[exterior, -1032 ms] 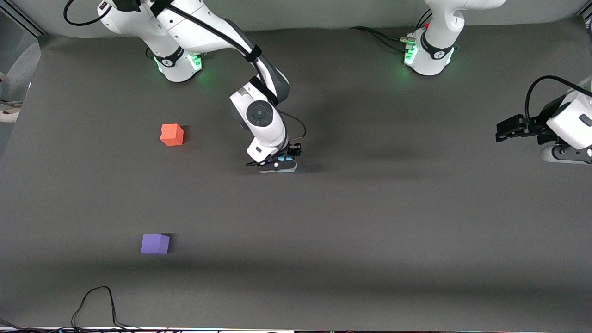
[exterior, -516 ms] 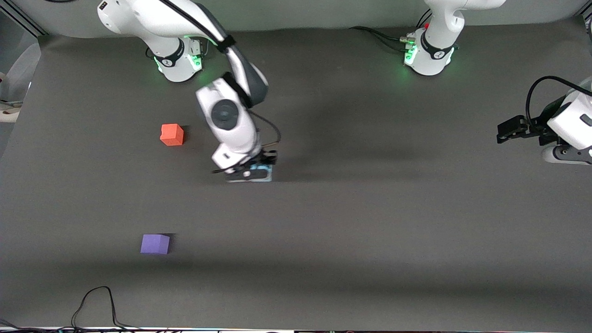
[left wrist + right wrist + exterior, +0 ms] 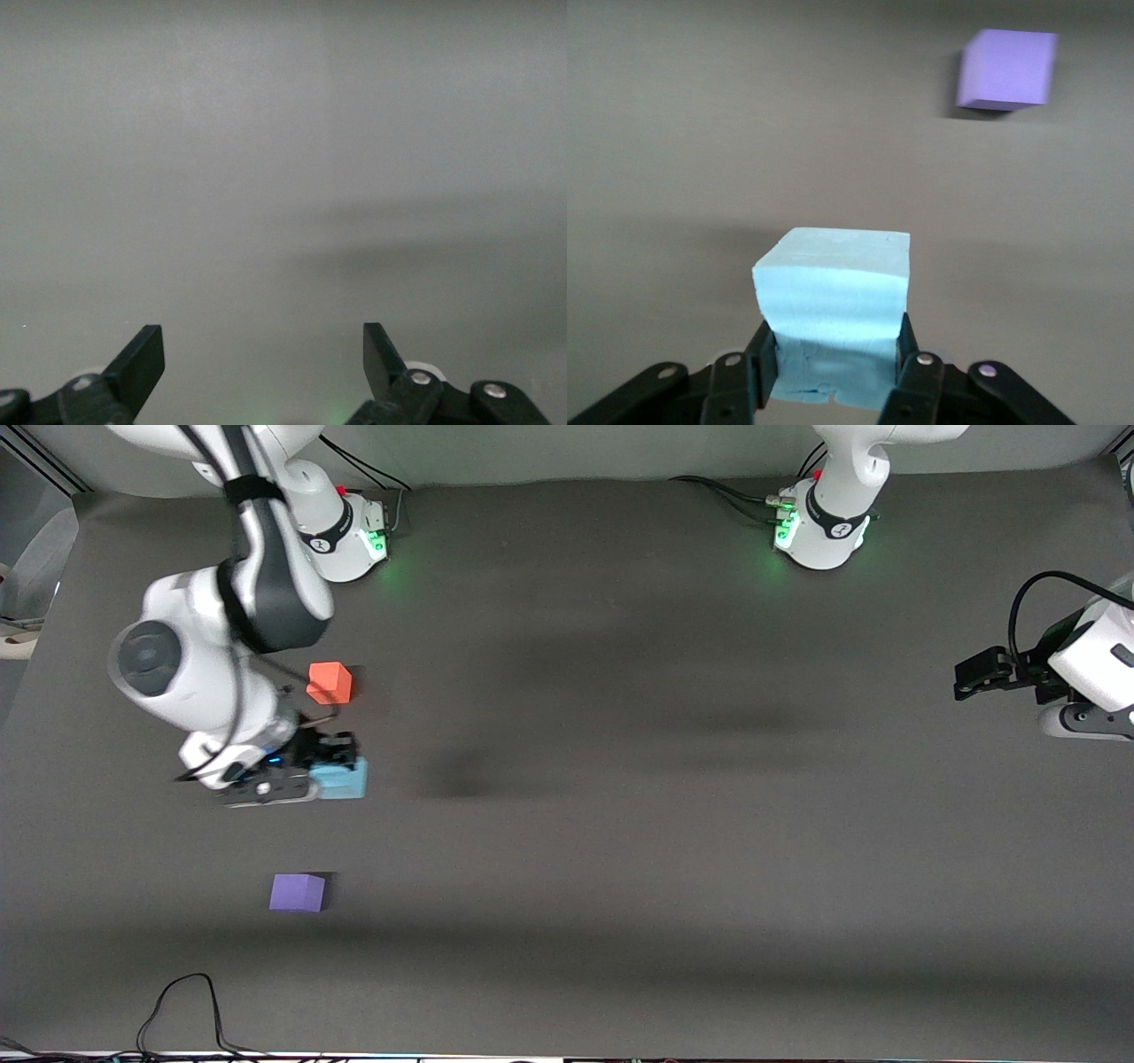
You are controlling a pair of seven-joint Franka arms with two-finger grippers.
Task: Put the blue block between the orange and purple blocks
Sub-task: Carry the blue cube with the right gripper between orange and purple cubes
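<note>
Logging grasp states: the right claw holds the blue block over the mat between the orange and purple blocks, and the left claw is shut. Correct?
Not quite: the left claw is open and empty, as the left wrist view shows. The rest stands.

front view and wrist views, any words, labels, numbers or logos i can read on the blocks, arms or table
No text can be read in any view.
Blue block, orange block, purple block: plain faces, no print.
Base collars of the arms: a small dark mark on each, too small to read.
Right gripper, left gripper, table: no markings.
</note>
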